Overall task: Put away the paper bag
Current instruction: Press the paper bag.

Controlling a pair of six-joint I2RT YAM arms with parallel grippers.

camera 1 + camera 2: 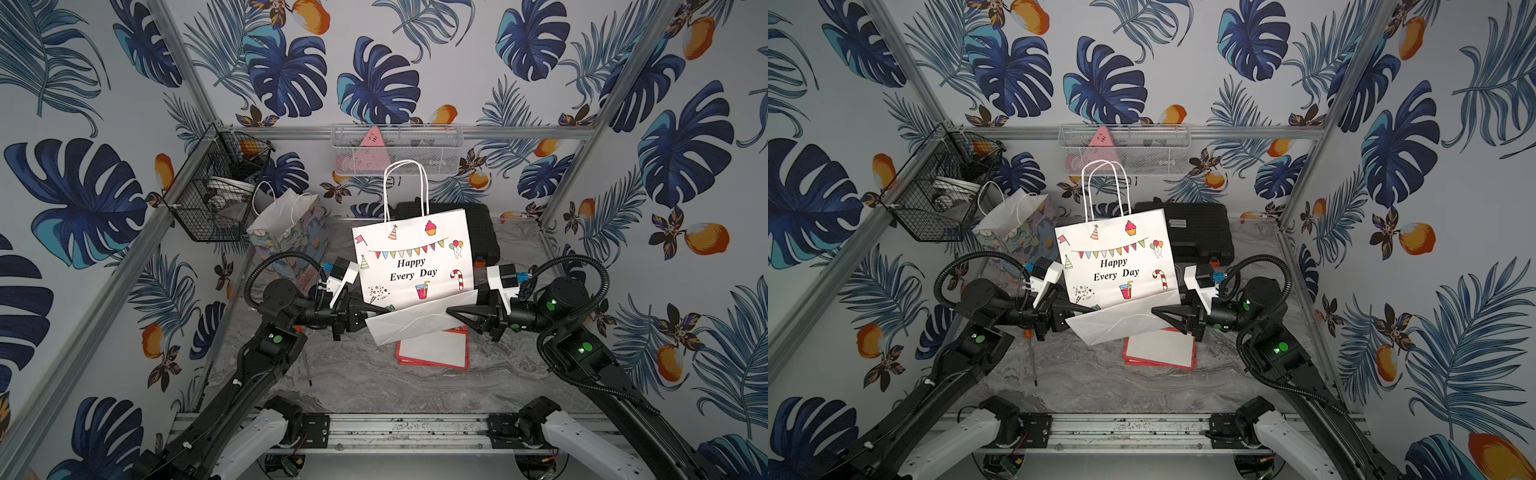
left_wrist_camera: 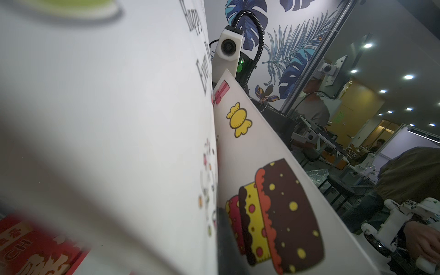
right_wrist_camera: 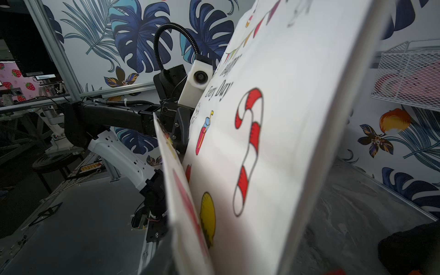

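The white paper bag [image 1: 415,257] printed "Happy Every Day" hangs upright above the table in both top views, its twine handles up and its bottom strip [image 1: 419,322] folded upward. My left gripper [image 1: 384,309] is shut on the bag's lower left corner. My right gripper [image 1: 451,311] comes in from the right, its fingers still closing around the folded strip at the lower right. In the left wrist view the bag [image 2: 119,119] fills the picture, with a dark finger [image 2: 226,242] in the fold. In the right wrist view the bag [image 3: 285,119] and its flap [image 3: 181,190] run into the jaws, which are hidden.
A floral paper bag [image 1: 286,232] stands at the back left and a black case [image 1: 478,232] lies behind the held bag. A black wire basket [image 1: 216,187] and a white wire basket [image 1: 397,151] hang on the frame. Red-edged white cards [image 1: 432,349] and a thin tool [image 1: 307,365] lie on the marble table.
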